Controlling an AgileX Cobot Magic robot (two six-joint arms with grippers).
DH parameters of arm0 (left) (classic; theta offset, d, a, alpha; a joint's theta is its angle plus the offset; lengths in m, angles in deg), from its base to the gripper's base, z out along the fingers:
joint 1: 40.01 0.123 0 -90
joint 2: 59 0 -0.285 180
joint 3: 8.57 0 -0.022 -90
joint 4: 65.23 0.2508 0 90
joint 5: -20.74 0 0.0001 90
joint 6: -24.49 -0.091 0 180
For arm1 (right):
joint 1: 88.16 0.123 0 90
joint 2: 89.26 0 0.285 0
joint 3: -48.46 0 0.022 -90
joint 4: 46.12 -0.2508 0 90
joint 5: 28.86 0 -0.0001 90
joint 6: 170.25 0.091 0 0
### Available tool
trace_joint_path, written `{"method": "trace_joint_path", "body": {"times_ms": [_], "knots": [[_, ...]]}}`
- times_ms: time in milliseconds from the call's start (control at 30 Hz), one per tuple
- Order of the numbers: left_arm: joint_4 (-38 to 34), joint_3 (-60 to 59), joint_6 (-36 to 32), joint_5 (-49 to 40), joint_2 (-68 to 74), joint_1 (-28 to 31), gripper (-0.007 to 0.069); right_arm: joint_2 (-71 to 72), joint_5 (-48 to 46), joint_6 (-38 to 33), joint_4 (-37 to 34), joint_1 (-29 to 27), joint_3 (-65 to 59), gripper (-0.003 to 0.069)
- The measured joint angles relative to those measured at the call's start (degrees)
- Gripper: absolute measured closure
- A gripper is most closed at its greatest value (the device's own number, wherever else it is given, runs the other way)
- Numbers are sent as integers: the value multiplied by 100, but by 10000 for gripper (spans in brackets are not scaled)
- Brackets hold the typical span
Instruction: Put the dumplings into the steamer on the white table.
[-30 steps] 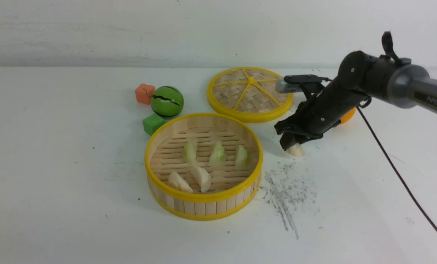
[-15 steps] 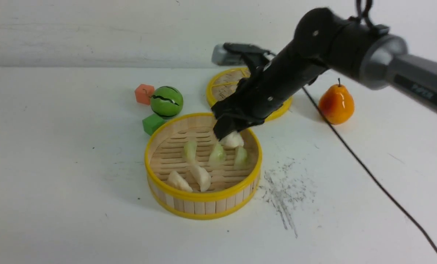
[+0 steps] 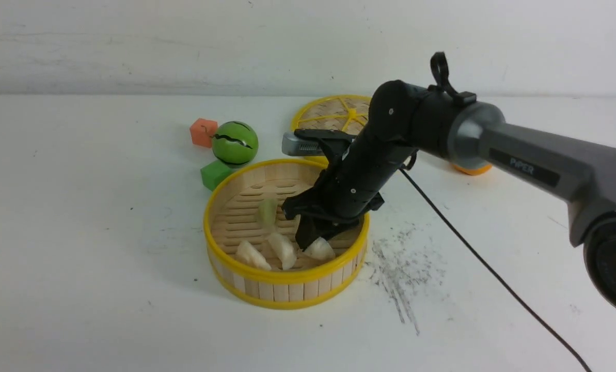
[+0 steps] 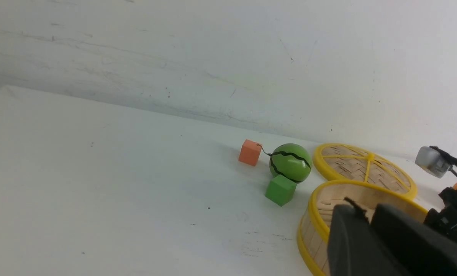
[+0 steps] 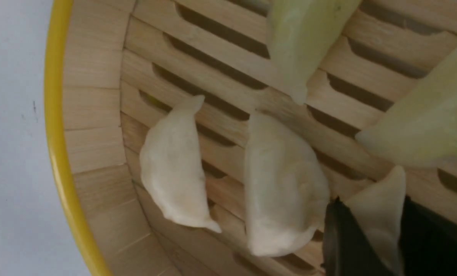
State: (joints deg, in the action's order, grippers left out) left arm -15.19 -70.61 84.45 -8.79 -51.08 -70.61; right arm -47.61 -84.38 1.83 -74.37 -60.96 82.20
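The steamer (image 3: pixel 287 289) is a round bamboo basket. It has a wall of small wood slats, a floor of strips with gaps, and shiny yellow rims. It sits on the white table (image 3: pixel 80 232), which is flat and has dark scratch marks. The black right gripper (image 3: pixel 312 243) reaches down inside the steamer, at the side nearest the front camera. Its two fingers (image 5: pixel 339 241) pinch one white dumpling (image 5: pixel 379 207) between them, and its pointed end sticks out. Two more white dumplings (image 5: pixel 284 184) lie on the floor just beside it, smooth and curved like little moons. Pale green dumplings (image 5: pixel 305 42) lie farther back and look a bit see-through. The left gripper (image 4: pixel 368 214) is near the steamer's rim, and I cannot tell if it is spread or pressed together.
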Motion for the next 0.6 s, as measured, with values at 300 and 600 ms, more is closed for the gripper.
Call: {"method": "trace_joint_path", "body": {"times_ms": [300, 600], "knots": [[6, 0, 0, 91, 0, 0, 542, 242, 94, 118, 116, 5, 0, 266], [6, 0, 0, 115, 0, 0, 533, 2578, -369, -792, 861, 5, -7, 460]]}}
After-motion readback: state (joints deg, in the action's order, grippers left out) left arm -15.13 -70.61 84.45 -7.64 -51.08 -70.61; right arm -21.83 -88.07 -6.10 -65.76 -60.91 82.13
